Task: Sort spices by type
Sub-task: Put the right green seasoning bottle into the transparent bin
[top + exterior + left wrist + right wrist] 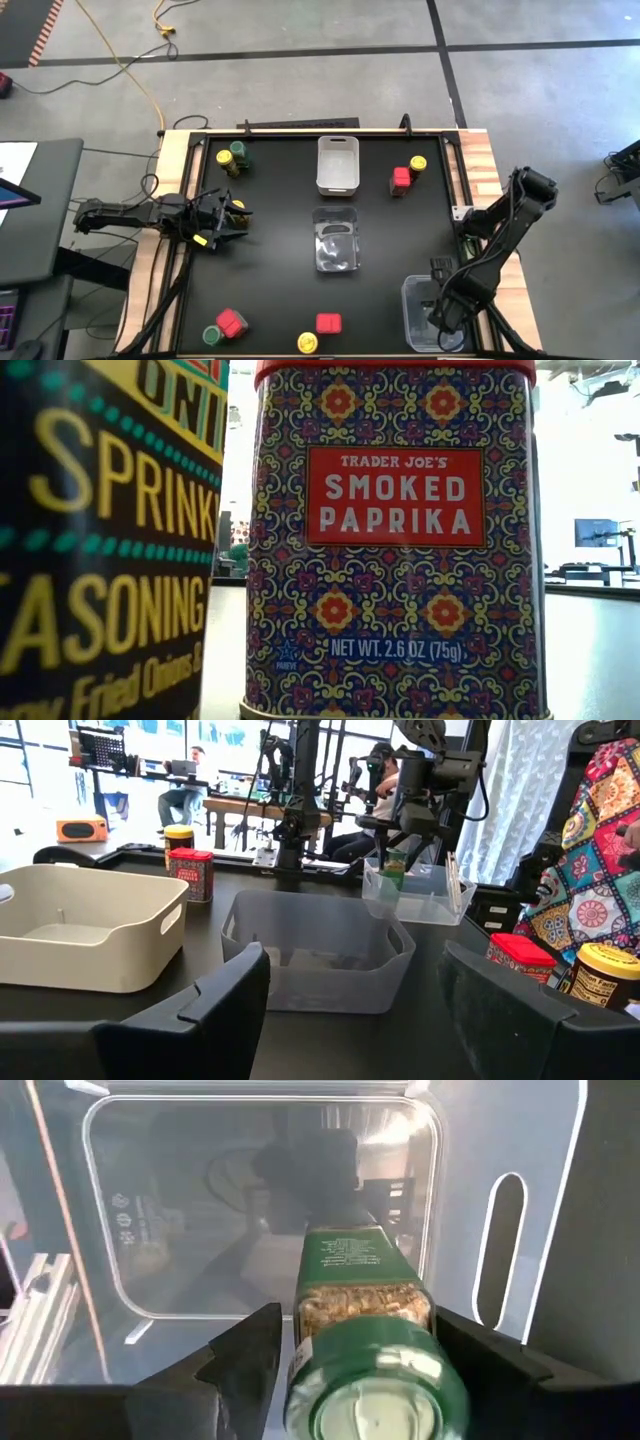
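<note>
My right gripper (357,1330) is shut on a green-lidded jar (365,1370) over the clear bin (418,300) at the table's near right corner; the left wrist view shows the jar (397,870) down between that bin's walls (440,905). My left gripper (232,222) is open at the table's left side, next to a yellow-lidded jar (237,208) standing on the table; its fingers (225,1000) have nothing between them. Other spices stand in pairs: yellow (224,157) and green (238,149) far left, red (402,178) and yellow (418,163) far right, green (212,335) and red (232,323) near left, yellow (307,343) and red (328,323) at the near edge. My right gripper pinches the green-lidded jar between its two fingers (250,1350), at the jar's upper part (300,1355) by the lid. The fingers come from above, pointing down. The jar is upright, lid up, its lower end (350,1245) toward the bin's floor; whether it rests there, I cannot tell.
A white bin (338,163) and a clear bin (335,240) sit in a row at the table's middle. In the low view a smoked paprika tin (395,540) and a dark-labelled jar (100,540) block most of the table. People sit in the room beyond (185,785).
</note>
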